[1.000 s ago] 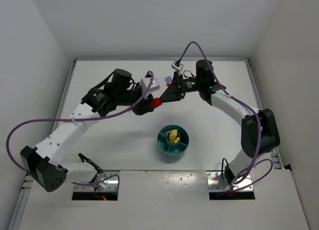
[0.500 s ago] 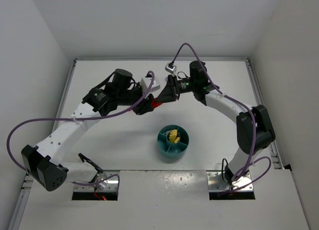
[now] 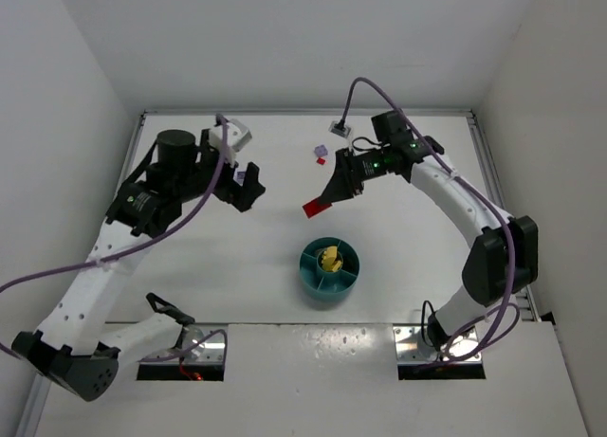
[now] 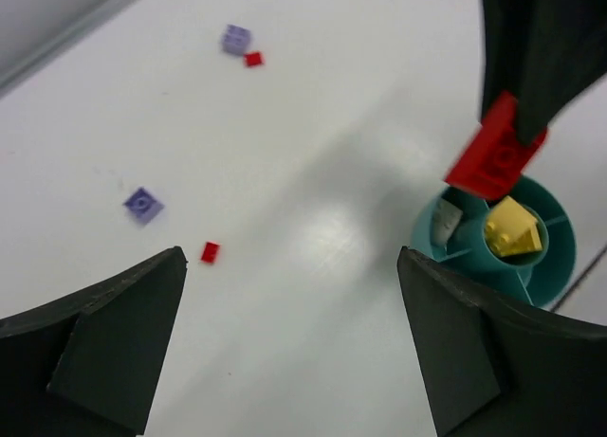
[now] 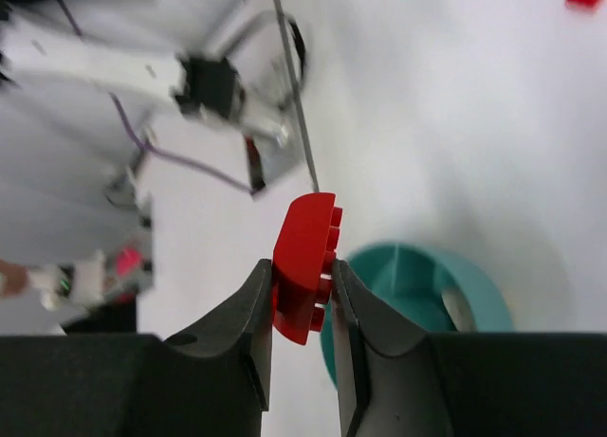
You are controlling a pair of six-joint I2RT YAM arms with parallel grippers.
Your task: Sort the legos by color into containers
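Hanging in the air near the teal dish [image 3: 305,266], a red lego [image 3: 314,207] is pinched between the two fingers of the right gripper [image 5: 302,287]. The jaws are pressed tight against it from both sides. The brick sits tilted rather than level, with its studs showing along one edge. From overhead it is off the dish's far-left side, close to the rim but not over any compartment. Through the left wrist camera it overlaps the rim, so I cannot tell exactly how near it is.

Down in the dish, a yellow lego [image 4: 512,230] lies in the round centre well. A pale tan piece [image 4: 444,224] rests in the wedge section just beside it.

Over on the left side of the white table [image 3: 408,238], well apart from the dish, the left gripper [image 4: 291,262] hovers with its jaws spread wide.

Several bricks lie loose on the table. A lilac lego [image 4: 142,205] sits just ahead of the left gripper, with a small red piece [image 4: 210,252] near it but not touching. Farther back toward the wall, a second lilac brick [image 4: 236,39] lies with a tiny red bit [image 4: 253,59] just beside its corner. Both of those are well away from the dish.
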